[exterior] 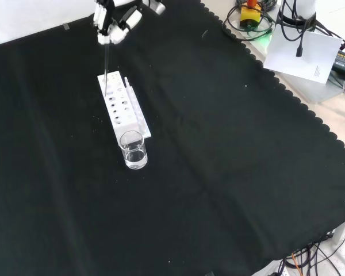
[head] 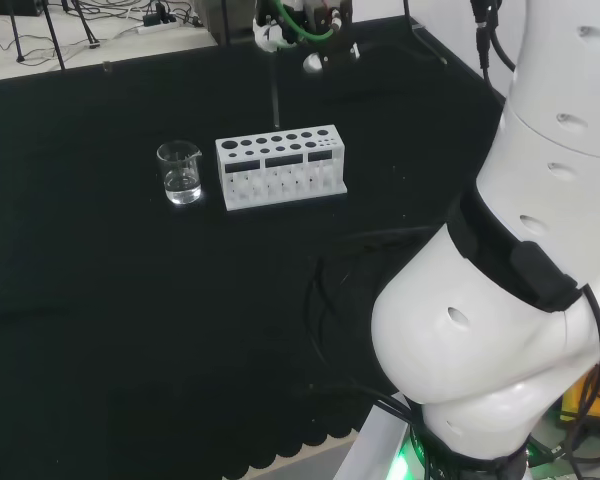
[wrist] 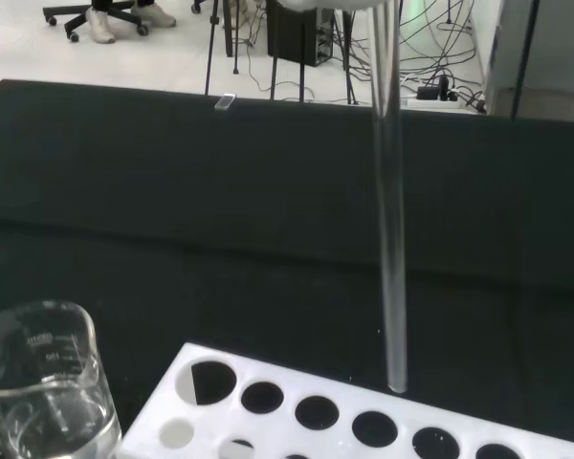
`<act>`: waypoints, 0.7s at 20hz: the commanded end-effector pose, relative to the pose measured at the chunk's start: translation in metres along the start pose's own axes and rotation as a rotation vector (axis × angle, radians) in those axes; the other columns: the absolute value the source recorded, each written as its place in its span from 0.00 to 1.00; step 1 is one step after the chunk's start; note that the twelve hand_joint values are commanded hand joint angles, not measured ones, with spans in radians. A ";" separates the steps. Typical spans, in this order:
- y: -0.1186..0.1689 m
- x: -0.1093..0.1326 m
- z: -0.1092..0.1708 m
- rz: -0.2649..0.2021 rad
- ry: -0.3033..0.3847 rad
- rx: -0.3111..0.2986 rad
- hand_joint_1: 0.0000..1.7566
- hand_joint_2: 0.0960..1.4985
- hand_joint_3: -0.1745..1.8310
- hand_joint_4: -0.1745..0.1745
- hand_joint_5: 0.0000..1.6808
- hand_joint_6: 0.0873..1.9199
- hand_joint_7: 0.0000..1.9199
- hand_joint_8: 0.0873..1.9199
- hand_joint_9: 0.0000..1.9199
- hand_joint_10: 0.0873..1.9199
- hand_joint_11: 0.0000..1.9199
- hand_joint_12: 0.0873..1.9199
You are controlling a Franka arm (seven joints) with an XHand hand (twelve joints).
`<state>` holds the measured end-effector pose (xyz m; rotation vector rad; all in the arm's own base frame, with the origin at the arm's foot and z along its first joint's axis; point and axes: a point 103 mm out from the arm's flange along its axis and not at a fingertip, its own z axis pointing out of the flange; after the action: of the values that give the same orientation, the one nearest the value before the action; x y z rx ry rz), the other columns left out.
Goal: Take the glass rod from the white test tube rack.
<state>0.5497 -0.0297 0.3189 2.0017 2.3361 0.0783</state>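
A: Item: glass rod. Location?
B: Upright at upper left of the front view, pinched by the hand's curled fingers, tip just above the white test tube rack.
A: Step?
B: Extraction, seemingly nearly done; next called for a straight lift clear of the beaker

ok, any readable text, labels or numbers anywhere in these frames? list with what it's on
None can be read.
Beaker: faint printed marks on the glass, too blurred to read.
Sheet of paper beside the bench in the front view: a small line of print, too small to read.
White test tube rack: no markings show.
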 end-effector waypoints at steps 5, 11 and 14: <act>-0.024 0.026 -0.071 -0.015 0.013 -0.049 0.75 0.72 0.00 0.00 0.76 0.08 0.62 0.49 0.84 0.36 0.86 0.29; -0.027 0.040 -0.082 -0.037 0.012 -0.069 0.75 0.72 0.00 0.00 0.77 0.08 0.62 0.49 0.84 0.35 0.86 0.28; -0.028 0.042 -0.084 -0.037 0.007 -0.073 0.75 0.72 0.00 0.00 0.77 0.07 0.62 0.49 0.84 0.35 0.86 0.29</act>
<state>0.5115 0.0040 0.3991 1.9325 2.3359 0.1697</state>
